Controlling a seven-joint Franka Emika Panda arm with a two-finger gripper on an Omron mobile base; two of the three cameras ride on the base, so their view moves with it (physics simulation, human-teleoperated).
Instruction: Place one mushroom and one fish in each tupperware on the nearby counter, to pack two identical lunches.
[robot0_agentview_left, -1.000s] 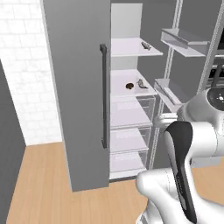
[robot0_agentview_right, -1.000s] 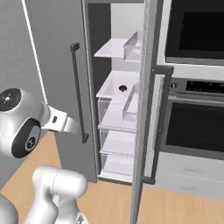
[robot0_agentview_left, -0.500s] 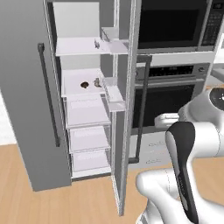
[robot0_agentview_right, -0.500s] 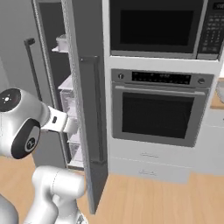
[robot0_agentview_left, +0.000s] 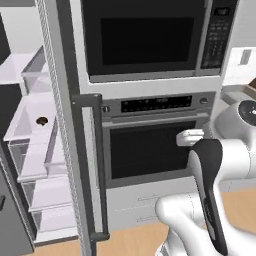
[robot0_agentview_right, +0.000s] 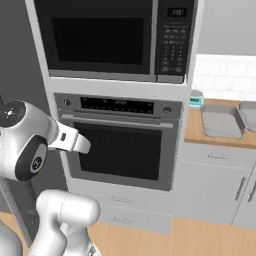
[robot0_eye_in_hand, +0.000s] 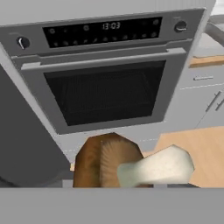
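Observation:
A mushroom (robot0_eye_in_hand: 127, 165) with a brown cap and a pale stem lies across the bottom of the hand view, right where my fingers rise. My gripper is shut on it, and its tips are hidden behind it. Two grey tupperwares (robot0_agentview_right: 221, 122) (robot0_agentview_right: 248, 114) stand side by side on the wooden counter (robot0_agentview_right: 200, 134) to the right of the oven. A small brown thing (robot0_agentview_left: 42, 121) sits on a shelf in the open fridge. The fish is out of view.
A built-in oven (robot0_agentview_right: 119, 150) with a microwave (robot0_agentview_right: 107, 40) above it faces me. The open fridge door (robot0_agentview_left: 75, 150) stands edge-on at the left. A small round grey device with a teal display (robot0_agentview_right: 195, 99) sits at the counter's left end.
The whole picture has swung from the open fridge to the oven and the counter, so the base has turned right. The mushroom stays in the gripper.

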